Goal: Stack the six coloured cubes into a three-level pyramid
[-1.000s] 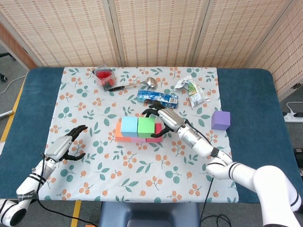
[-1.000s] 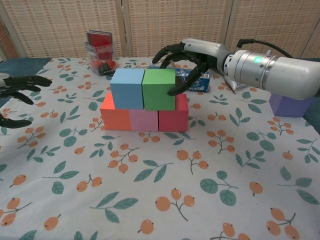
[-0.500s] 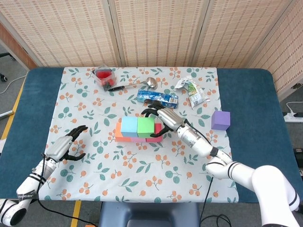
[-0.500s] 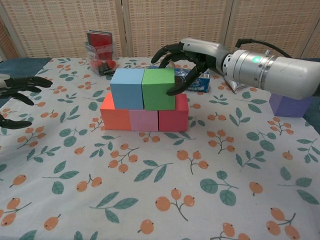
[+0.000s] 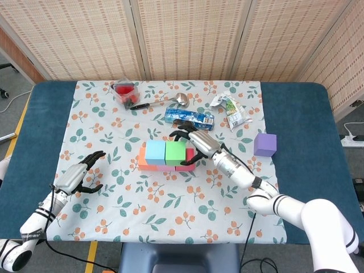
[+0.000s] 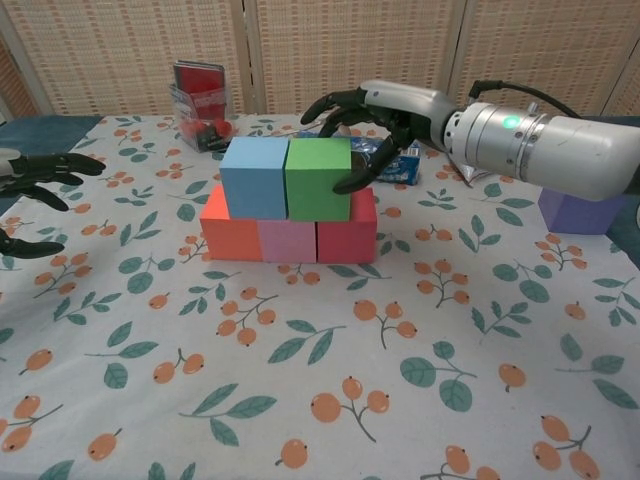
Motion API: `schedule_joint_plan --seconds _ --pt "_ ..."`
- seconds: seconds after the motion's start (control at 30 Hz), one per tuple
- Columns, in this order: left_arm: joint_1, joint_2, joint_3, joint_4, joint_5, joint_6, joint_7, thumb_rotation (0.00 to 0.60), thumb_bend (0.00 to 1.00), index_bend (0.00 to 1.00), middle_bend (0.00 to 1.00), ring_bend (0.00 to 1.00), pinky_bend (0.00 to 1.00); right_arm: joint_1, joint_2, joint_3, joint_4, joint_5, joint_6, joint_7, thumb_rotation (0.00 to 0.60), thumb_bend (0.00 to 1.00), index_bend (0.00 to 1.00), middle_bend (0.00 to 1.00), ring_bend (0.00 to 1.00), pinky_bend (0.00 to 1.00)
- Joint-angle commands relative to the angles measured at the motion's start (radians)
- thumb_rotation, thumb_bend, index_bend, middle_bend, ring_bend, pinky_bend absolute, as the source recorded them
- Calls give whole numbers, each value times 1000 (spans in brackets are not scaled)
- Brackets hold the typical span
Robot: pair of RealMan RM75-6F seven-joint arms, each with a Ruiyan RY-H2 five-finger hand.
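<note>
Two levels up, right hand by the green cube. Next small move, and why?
Probably draw the right hand back from the green cube and swing it toward the purple cube. Green sits beside the blue cube on the three-cube base, so level two looks complete; the hand's fingers are spread and hold nothing. Purple is the only cube unstacked, lying off on the robot's right.

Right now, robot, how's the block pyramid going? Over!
Left hand open, idle. Right hand open, fingers around green cube. Two levels built. Purple cube waiting alone at right; nothing blocking it.

Head view high, looking down, whole table (image 5: 296, 114); chest view low, close; both share cubes (image 6: 288, 205).
</note>
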Motion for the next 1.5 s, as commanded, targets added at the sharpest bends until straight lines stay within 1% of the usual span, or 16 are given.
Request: schedule_joint_plan --seconds 0.03,0.17,0.23,0.4,0.57,0.67,0.77,0.9,1.0,1.07,1.17,1.27,1.37,1.4,1.5 --pt "0 0 0 0 0 0 -1 600 308 0 0 0 183 -1 2 -2 -3 1 -3 -3 600 13 134 314 25 0" --pt "0 -2 1 2 2 1 -2 600 310 0 0 0 183 -2 3 -3 -7 3 -6 -8 600 13 32 243 0 0" --pt "0 -3 1 3 2 0 -2 600 311 0 0 0 183 -2 4 -3 -9 4 -7 -11 600 13 6 220 0 0" --pt "-1 -4 2 6 3 0 -3 600 310 0 0 0 182 -3 10 -4 -19 6 -11 -17 600 13 0 164 0 0" --pt "-2 -5 2 8 4 1 8 600 310 0 0 0 182 -13 36 -2 -54 8 2 -29 600 12 0 75 0 0" --pt "-2 -8 3 14 -3 0 44 600 310 0 0 0 181 -31 80 0 -109 12 22 -49 600 13 0 46 0 0" --pt "1 -14 0 20 -24 0 102 600 311 2 0 0 180 -56 148 6 -189 27 38 -83 600 12 0 39 0 0" --pt "8 -22 -4 20 -54 6 189 600 310 40 0 0 172 -89 253 12 -292 74 21 -160 600 13 0 39 0 0" --pt "3 -28 3 12 -55 -4 241 600 310 58 0 0 164 -108 335 9 -357 128 -29 -237 600 13 0 39 0 0" --pt "-3 -27 10 5 -45 -14 262 600 311 66 0 0 155 -111 375 4 -382 160 -72 -285 600 12 0 39 0 0" --pt "-11 -22 14 -11 -29 -19 272 600 311 68 0 0 135 -111 410 -3 -402 195 -114 -357 600 20 0 39 0 0" --pt "-17 -14 13 -33 -16 -19 272 600 310 68 0 0 130 -119 439 0 -432 234 -129 -418 600 23 0 35 0 0" --pt "-12 -4 7 -60 -9 2 260 600 309 68 0 0 130 -142 459 -4 -441 265 -101 -513 600 23 0 35 0 0" --pt "-9 2 6 -71 -6 11 249 600 309 68 0 0 130 -153 465 -7 -441 286 -90 -557 600 23 0 35 0 0" --pt "1 15 4 -96 4 33 217 600 309 69 0 0 130 -186 485 -10 -452 354 -74 -625 600 24 0 35 0 0"
